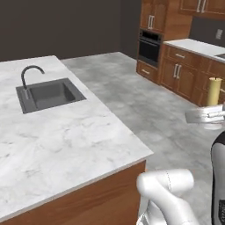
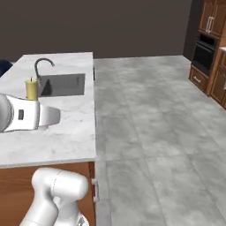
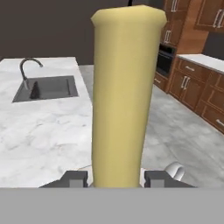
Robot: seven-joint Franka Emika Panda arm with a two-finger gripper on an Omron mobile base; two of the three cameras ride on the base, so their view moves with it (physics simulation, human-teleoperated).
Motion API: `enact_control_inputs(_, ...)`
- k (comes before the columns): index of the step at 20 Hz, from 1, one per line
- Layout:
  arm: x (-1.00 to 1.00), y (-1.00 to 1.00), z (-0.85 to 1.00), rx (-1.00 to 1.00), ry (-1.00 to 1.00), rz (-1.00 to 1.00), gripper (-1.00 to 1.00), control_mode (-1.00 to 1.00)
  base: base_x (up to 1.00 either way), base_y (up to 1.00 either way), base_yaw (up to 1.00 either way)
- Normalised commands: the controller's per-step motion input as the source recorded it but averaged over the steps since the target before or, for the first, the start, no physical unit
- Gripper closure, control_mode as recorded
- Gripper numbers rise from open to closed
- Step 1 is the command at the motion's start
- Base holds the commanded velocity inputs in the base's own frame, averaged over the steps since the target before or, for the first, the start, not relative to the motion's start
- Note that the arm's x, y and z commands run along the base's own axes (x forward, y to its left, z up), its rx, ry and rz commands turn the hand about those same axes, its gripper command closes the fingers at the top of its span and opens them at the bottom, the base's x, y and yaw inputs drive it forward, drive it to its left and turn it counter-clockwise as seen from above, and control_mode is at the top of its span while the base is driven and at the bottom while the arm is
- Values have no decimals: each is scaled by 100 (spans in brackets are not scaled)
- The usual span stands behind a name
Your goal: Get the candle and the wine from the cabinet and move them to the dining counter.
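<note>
1. Standing upright between the two dark fingertips in the hand view, the candle (image 3: 124, 96) rose as a tall pale yellow column from the gripper (image 3: 117, 178), whose tips sat tight against its lower sides, clamped on it.
2. Seen from the left base view, the candle (image 1: 214, 91) stuck up above the white hand at the right edge of the picture, seen against the grey floor beyond the dining counter (image 1: 66, 140).
3. Seen from the right base view, the candle (image 2: 32, 89) stood on top of the white hand at the left edge, lined up with the marble of the dining counter (image 2: 66, 128) near the sink (image 2: 62, 84) and the faucet (image 2: 42, 66); whether it hung over the top or short of it could not be told.
4. Behind it, brown cabinets and a dark oven (image 1: 149, 47) lined the far wall.
</note>
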Motion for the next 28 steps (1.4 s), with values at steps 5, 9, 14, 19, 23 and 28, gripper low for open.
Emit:
enact_control_inputs(5, 0, 0, 0, 0, 0, 0, 100, 100, -7, 100, 31)
enact_control_inputs(9, 0, 0, 0, 0, 0, 0, 100, 100, -58, 100, 59)
enact_control_inputs(14, 0, 0, 0, 0, 0, 0, 100, 100, -52, 100, 61)
enact_control_inputs(19, 0, 0, 0, 0, 0, 0, 100, 100, 13, 100, 30)
enact_control_inputs(23, 0, 0, 0, 0, 0, 0, 100, 100, 37, 81, -60)
enact_control_inputs(28, 0, 0, 0, 0, 0, 0, 100, 100, 42, 67, -77)
